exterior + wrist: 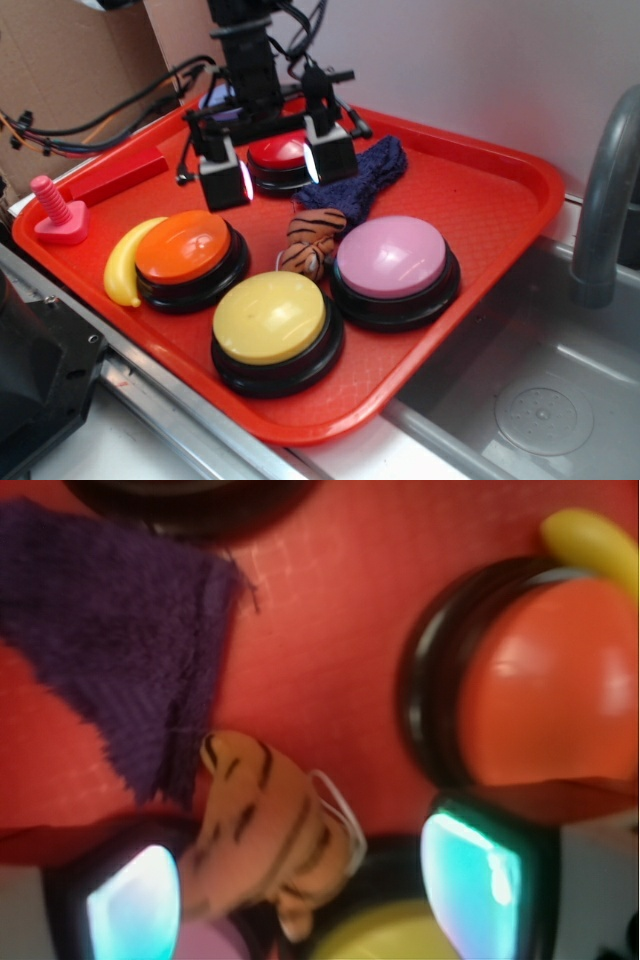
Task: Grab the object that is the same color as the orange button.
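You see the gripper (277, 170) hanging above the red tray (480, 190) with its two fingers spread wide and nothing between them. In the wrist view each finger pad (480, 885) shows as a glowing cyan panel at the bottom of the frame.

The tiger toy (308, 242) lies on the tray floor, in the middle of the ring of buttons. It sits just in front of and below the gripper, between the orange button (190, 255) and the pink button (393, 265), with the yellow button (272, 325) in front of it. In the wrist view the tiger toy (265, 825) lies between the two pads, nearer the left-hand one.

The blue cloth (372, 175) touches the toy's far side. The red button (280, 158) sits behind the gripper. The banana (125, 265) rests against the orange button's outer edge.
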